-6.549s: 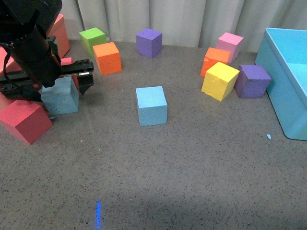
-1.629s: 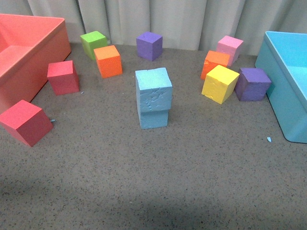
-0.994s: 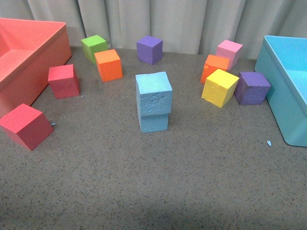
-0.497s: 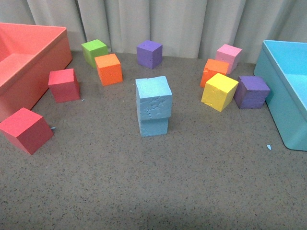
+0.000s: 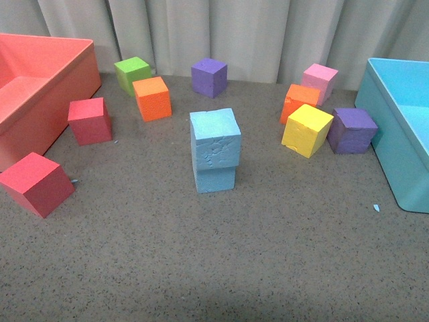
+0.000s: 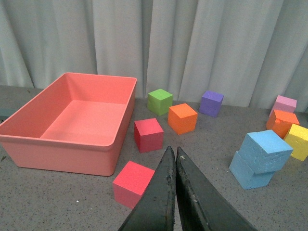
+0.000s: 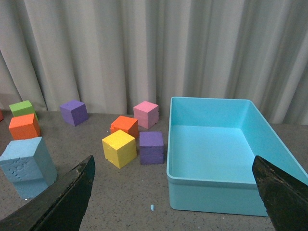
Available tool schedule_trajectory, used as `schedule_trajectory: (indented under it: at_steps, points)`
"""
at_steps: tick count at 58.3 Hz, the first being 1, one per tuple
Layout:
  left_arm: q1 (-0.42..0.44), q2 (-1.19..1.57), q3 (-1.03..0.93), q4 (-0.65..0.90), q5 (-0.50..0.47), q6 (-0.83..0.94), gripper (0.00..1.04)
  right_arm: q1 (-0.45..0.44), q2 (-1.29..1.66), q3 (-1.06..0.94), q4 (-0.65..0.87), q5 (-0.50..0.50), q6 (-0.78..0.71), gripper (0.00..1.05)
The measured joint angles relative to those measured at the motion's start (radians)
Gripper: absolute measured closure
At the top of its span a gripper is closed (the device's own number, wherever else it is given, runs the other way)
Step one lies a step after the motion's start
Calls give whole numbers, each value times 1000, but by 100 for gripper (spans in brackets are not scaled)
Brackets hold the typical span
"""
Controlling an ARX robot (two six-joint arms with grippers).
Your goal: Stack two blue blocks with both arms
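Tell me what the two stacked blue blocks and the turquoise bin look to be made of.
Top blue block: likely foam, matte, with a cracked, pitted front face. Bottom blue block: probably the same foam, smoother. Turquoise bin: looks like moulded plastic, with smooth walls, rounded corners and a slight sheen.

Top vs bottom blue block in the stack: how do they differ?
The top blue block has a cracked, pitted front face; the bottom blue block looks smooth. The top one sits slightly twisted and overhangs the bottom one's edges, which rests flat on the table. Both are light sky-blue cubes.
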Motion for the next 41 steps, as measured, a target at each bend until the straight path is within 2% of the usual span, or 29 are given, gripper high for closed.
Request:
schedule_trajectory:
  at_steps: [4, 6, 16, 31, 35, 41]
  points:
    - [0, 0, 0, 0, 0, -1, 101, 0, 0, 0, 0, 0, 0, 9]
    - [0, 0, 0, 0, 0, 0, 96, 0, 0, 0, 0, 0, 0, 9]
    - [0, -1, 0, 0, 0, 0, 64, 0, 0, 0, 0, 0, 0, 9]
    - [0, -1, 0, 0, 0, 0, 21, 0, 0, 0, 0, 0, 0, 9]
    - [0, -1, 0, 0, 0, 0, 5, 0, 0, 0, 0, 0, 0, 9]
    - [0, -1, 0, 0, 0, 2, 7, 0, 0, 0, 0, 0, 0, 9]
